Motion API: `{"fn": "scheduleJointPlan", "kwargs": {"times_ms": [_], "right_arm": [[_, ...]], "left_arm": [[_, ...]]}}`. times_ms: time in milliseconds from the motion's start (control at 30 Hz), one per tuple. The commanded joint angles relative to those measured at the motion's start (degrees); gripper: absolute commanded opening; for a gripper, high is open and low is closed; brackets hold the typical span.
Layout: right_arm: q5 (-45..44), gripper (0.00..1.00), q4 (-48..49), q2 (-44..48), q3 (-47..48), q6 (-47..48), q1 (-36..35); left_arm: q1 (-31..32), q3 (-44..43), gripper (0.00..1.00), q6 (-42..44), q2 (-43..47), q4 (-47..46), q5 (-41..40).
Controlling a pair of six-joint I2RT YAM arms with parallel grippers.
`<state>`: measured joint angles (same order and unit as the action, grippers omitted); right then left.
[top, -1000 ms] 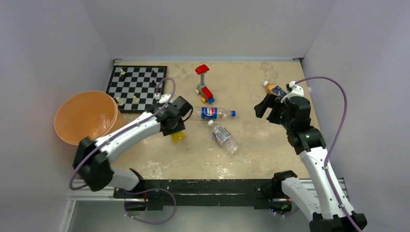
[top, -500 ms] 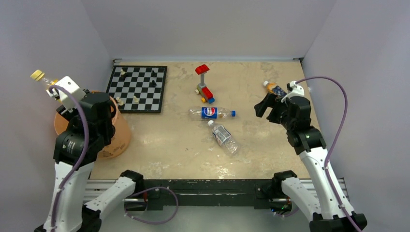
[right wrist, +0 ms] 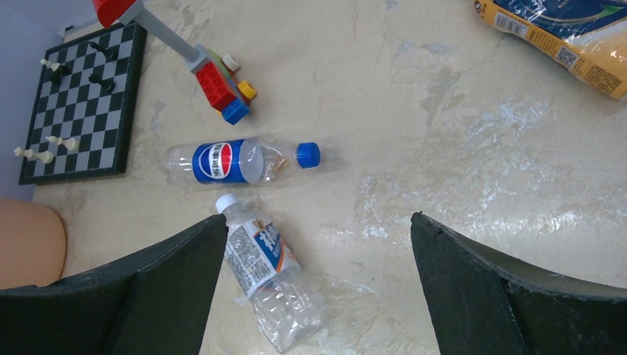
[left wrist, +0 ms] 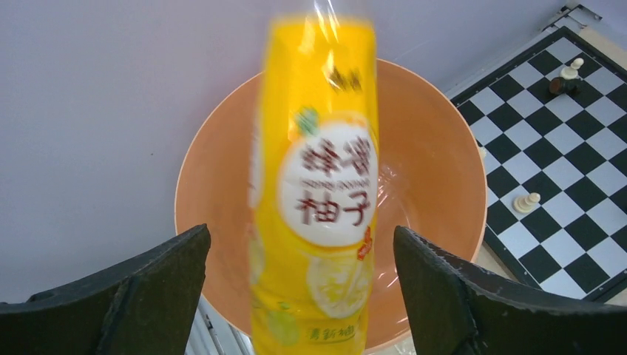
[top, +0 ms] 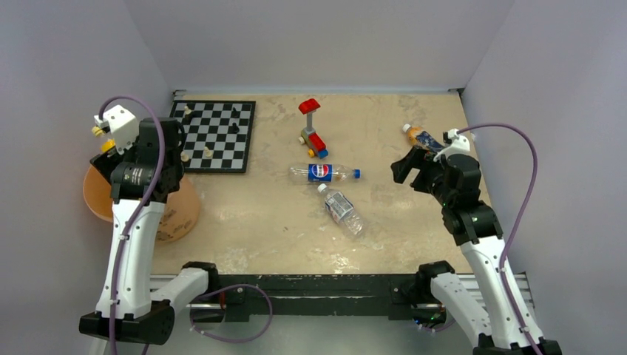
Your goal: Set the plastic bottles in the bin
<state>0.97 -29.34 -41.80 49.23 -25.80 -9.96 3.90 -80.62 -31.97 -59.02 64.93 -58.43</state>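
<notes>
Top external: left arm raised, left tool (top: pixel 108 144) above the bin (top: pixel 95 198) at the left edge of the counter (top: pixel 259 222). Blue-labelled bottle (top: pixel 320 172) and transparent bottle (top: pixel 341 208) lie mid-counter, near each other. Orange-brown bottle (top: pixel 421 136) lies far right, just beyond the right tool (top: pixel 407 161). Toy brick figure (top: pixel 313 133) and chessboard (top: pixel 211 133) sit at the back.

Left wrist: yellow bottle (left wrist: pixel 318 200), blurred, upright between the fingers (left wrist: pixel 148 296) over the bin's mouth. Tool released: a gap shows on both sides of the bottle.

Right wrist: tool spread wide, holding nothing, above the counter. Blue-labelled and transparent bottles lie below it. Orange-brown bottle at the frame's top-right corner.
</notes>
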Motion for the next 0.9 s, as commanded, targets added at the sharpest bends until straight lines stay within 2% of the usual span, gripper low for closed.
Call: {"fn": "scheduleJointPlan", "kwargs": {"times_ms": [0, 100, 167, 267, 400, 500, 567, 700, 867], "right_arm": [[-0.82, 0.99, 0.51, 1.06, -0.75, 0.63, 0.13], [-0.84, 0.99, 0.60, 0.81, -0.89, 0.62, 0.11], [-0.84, 0.99, 0.76, 0.64, -1.02, 0.49, 0.16], [-0.80, 0.99, 1.61, 0.52, -1.47, 0.07, 0.18], [-0.80, 0.99, 1.65, 0.05, -0.89, -0.48, 0.11], [-1.83, 0.99, 1.07, 0.18, -0.39, -0.47, 0.12], [-2.22, 0.99, 0.69, 0.73, -0.23, -0.58, 0.11], [-2.79, 0.99, -0.84, 1.79, 0.32, -0.82, 0.14], [-3.48, 0.99, -2.68, 3.30, 0.80, -0.85, 0.14]], "left_arm": [[-0.47, -1.33, 1.00, -0.72, 1.20, -1.39, 3.26], [0.29, -3.14, 1.00, -0.99, 1.50, 0.20, 6.33], [3.87, -4.60, 1.00, -1.38, 1.77, 1.35, 6.84], [14.70, -6.20, 1.00, -4.14, 0.80, 3.36, 8.28], [30.80, -7.85, 1.00, -12.66, -5.78, 6.83, 12.43], [39.01, -8.44, 1.00, -18.82, -12.91, 6.54, 18.23], [43.14, -7.62, 1.00, -21.52, -16.86, 2.96, 23.00], [45.39, -3.61, 1.00, -29.30, -24.03, -7.93, 37.84], [46.46, -4.63, 1.00, -33.41, -31.46, -13.95, 43.91]]}}
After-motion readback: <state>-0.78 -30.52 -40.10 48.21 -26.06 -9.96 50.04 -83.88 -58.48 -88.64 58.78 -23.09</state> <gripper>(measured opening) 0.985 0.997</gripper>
